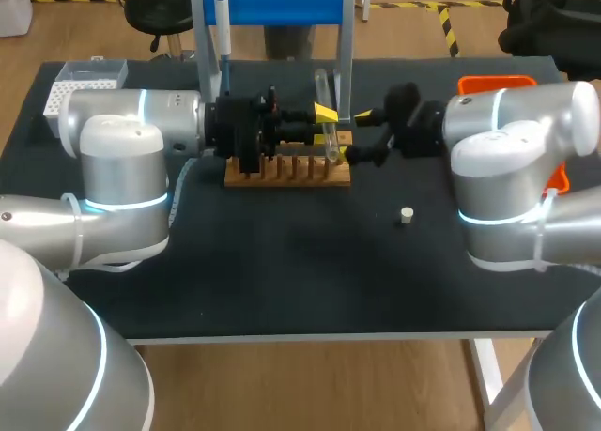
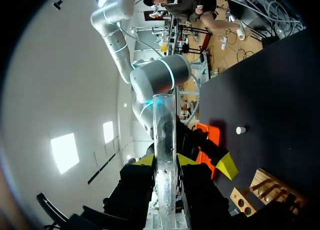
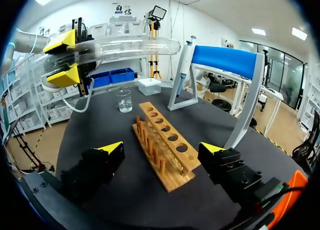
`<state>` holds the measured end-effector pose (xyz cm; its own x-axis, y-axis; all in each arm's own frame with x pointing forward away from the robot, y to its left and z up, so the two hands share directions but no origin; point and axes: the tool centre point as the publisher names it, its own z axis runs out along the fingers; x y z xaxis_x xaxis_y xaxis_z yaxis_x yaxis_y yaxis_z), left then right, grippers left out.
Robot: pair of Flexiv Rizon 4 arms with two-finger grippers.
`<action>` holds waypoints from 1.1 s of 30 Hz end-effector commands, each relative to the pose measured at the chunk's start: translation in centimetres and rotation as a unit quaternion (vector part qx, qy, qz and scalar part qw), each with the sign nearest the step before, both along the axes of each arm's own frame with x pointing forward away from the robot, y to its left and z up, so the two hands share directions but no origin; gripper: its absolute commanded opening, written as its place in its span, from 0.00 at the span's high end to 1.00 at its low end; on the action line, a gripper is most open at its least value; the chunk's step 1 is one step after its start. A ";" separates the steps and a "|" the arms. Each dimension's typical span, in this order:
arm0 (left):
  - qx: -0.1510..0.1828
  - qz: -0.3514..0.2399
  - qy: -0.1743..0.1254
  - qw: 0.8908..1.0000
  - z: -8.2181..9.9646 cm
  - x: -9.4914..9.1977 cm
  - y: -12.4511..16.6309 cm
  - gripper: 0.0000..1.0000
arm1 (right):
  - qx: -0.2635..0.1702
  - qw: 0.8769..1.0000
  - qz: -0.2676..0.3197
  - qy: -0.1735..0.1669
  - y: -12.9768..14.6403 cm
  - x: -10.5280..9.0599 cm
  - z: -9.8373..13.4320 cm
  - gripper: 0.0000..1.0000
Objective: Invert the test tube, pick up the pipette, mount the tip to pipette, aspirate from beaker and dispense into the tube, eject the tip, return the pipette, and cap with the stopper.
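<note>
A clear test tube (image 1: 330,130) is held above the wooden rack (image 1: 286,175), with my left gripper (image 1: 324,116) shut on it. The left wrist view has the tube (image 2: 165,140) running out between that gripper's (image 2: 165,162) yellow tips. My right gripper (image 1: 354,135) is open just right of the tube; from its wrist, its wide-apart tips (image 3: 161,149) hover over the rack (image 3: 165,145), the tube (image 3: 130,45) lying level above and ahead. The pipette (image 1: 223,27) hangs on the blue-topped stand (image 1: 282,4). The beaker (image 3: 124,100) stands beyond the rack. A small stopper (image 1: 406,215) lies on the mat.
A white tip box (image 1: 84,79) sits at the back left corner. An orange bin (image 1: 498,82) is at the back right, behind my right arm. The stand's uprights (image 1: 346,46) rise close behind the rack and both grippers.
</note>
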<state>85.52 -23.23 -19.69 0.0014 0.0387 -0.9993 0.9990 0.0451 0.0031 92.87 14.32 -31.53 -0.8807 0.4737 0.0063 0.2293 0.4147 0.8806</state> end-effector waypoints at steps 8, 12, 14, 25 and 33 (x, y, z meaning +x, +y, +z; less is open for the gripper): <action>-0.001 0.001 -0.001 1.000 0.0 0.0 -0.1 1.00 | 0.016 1.000 -0.005 -0.025 1.4 1.1 -1.6 0.00; -0.001 0.001 -0.001 1.000 0.0 0.0 -0.1 1.00 | 0.017 0.999 -0.005 -0.027 1.8 1.3 -2.3 0.00; -0.001 0.001 -0.001 1.000 0.0 0.0 -0.1 1.00 | 0.016 0.999 -0.004 -0.027 1.9 1.4 -2.6 0.00; -0.001 0.001 -0.001 1.000 0.0 0.0 -0.1 1.00 | 0.017 0.999 0.002 -0.041 2.3 1.6 -3.0 0.00; -0.001 0.001 -0.001 1.000 0.0 0.0 -0.1 1.00 | 0.015 0.999 0.004 -0.048 2.4 1.5 -3.0 0.00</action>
